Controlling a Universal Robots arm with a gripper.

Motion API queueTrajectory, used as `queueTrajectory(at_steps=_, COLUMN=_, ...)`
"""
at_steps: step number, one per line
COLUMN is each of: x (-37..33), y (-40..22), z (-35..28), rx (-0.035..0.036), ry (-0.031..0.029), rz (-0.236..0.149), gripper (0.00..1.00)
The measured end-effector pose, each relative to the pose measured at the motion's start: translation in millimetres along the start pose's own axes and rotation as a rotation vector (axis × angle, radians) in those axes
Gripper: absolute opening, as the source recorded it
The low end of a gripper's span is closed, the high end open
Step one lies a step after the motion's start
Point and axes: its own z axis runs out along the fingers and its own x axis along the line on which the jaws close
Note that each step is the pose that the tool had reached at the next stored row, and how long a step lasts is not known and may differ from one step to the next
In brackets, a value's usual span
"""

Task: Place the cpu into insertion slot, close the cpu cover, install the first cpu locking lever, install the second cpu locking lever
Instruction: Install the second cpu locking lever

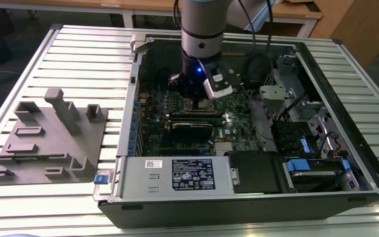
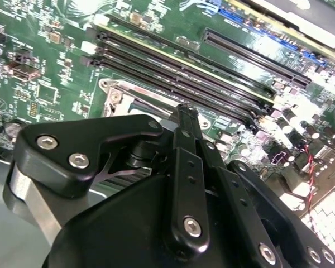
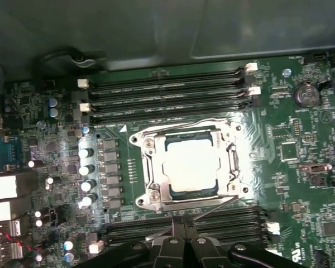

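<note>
Silver cpu [image 3: 190,166] sits seated in the insertion slot [image 3: 185,135], the cpu cover [image 3: 156,181] framing it. Just beside the socket, at its edge by the memory slots [image 3: 184,226], the gripper [image 3: 182,222] hangs with fingers pinched together, holding nothing.

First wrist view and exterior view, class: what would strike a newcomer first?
In the first wrist view, the dull silver square cpu gleams inside the silver metal cpu cover, between rows of long black memory slots. In the exterior view, the arm's black tool hangs above the green motherboard in the open computer case.
</note>
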Motion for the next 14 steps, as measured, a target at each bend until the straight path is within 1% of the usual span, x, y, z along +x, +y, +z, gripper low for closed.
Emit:
queueTrajectory(at_steps=2, x=1.6, y=-0.3, z=2.2, rx=0.0005, ry=0.0, rz=0.0, gripper=0.11)
queueTrajectory(at_steps=6, x=4.0, y=-0.9, z=8.8, rx=0.0008, ry=-0.0002, rz=0.0, gripper=0.11)
queueTrajectory(at_steps=14, x=4.1, y=-0.9, z=10.1, rx=0.0005, ry=-0.0003, rz=0.0, gripper=0.11)
